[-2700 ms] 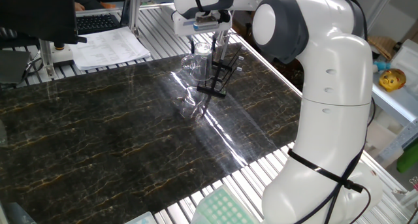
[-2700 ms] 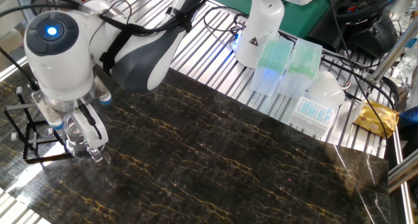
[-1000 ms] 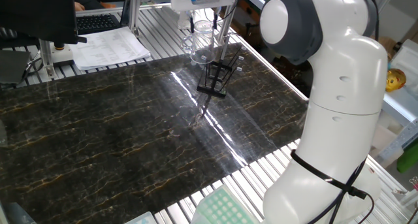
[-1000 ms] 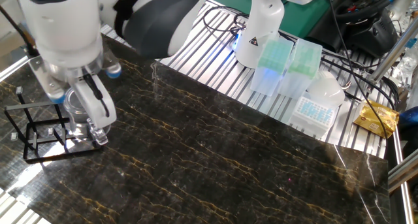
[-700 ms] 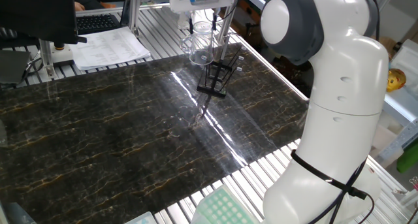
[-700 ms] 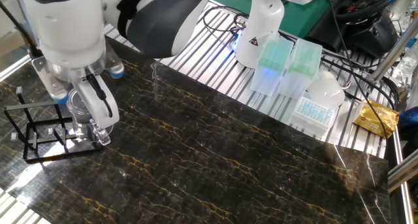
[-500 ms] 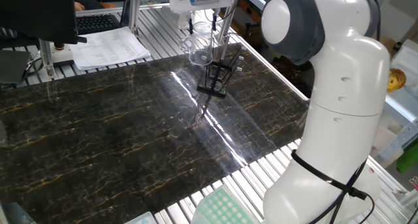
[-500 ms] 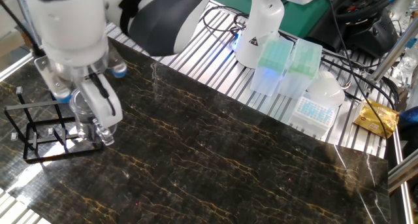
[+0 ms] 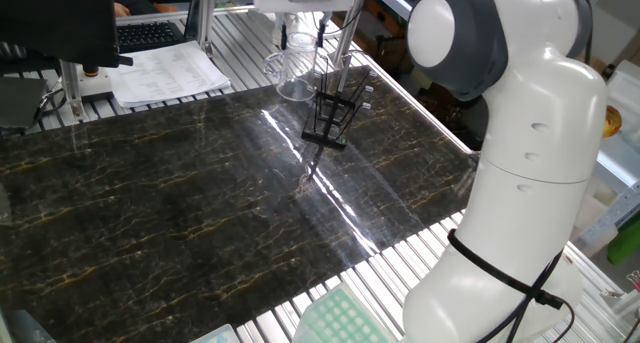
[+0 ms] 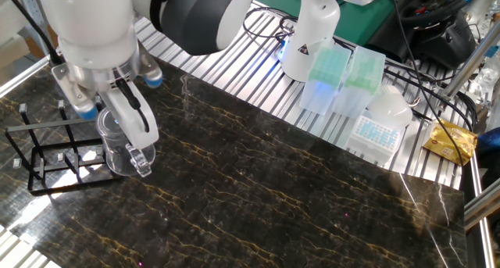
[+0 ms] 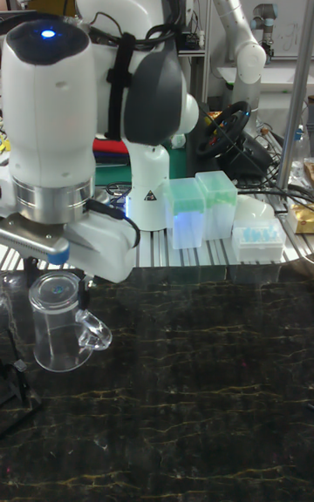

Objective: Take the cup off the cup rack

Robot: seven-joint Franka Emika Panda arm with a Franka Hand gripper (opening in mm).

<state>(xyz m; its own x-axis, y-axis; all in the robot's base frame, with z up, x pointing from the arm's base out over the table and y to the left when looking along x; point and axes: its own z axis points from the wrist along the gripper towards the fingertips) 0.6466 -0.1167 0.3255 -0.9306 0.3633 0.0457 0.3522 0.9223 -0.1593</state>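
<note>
The cup [image 10: 116, 147] is a clear glass mug, and my gripper [image 10: 119, 137] is shut on it, holding it in the air. It hangs upside down under the white hand, clear of the pegs. In the tall fixed view the cup [image 11: 58, 325] shows its handle pointing right. The cup rack [image 10: 45, 155] is a slim black wire stand on the dark marble table [image 10: 297, 198]; it stands just left of the held cup. In one fixed view the cup [image 9: 290, 71] hangs left of the cup rack [image 9: 334, 111], below the gripper [image 9: 301, 41].
Green and clear pipette-tip boxes [image 10: 344, 73] sit on the slatted bench beyond the table. Papers [image 9: 165, 71] and a keyboard lie at the back left. The arm's white base [image 9: 510, 213] stands at the table's right edge.
The gripper has risen and moved away from the rack with the cup in it; the cup now hangs apart from the pegs. The rack stays in place.
</note>
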